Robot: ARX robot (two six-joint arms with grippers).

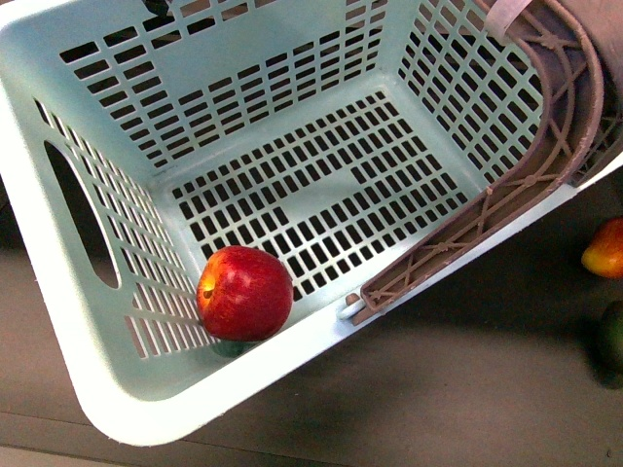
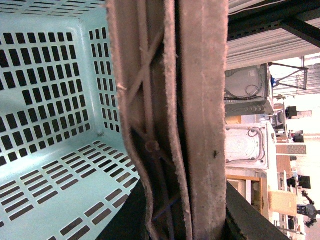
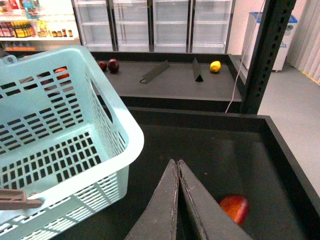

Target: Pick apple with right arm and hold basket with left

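Front view only: apple (image 1: 244, 292), round, glossy red, with a yellowish patch at the stem dimple. It rests on the slotted floor in the near-left corner of the basket (image 1: 88, 389), against its wall. The basket is light turquoise and tilted, with its brown handle (image 1: 545, 126) lying along the right rim. Also front view only: orange-red fruit (image 1: 604, 249) and dark green fruit (image 1: 613, 336) on the dark bench (image 1: 467, 389), right of the basket and apart from it. Left wrist view only: my left gripper (image 2: 165, 120), closed on the handle, with the lattice pressed between the pads. Right wrist view only: my right gripper (image 3: 177, 162), fully closed with tips touching, holding nothing, outside the basket over the bench. On the far shelf (image 3: 175, 82) is a yellow fruit (image 3: 215, 66).
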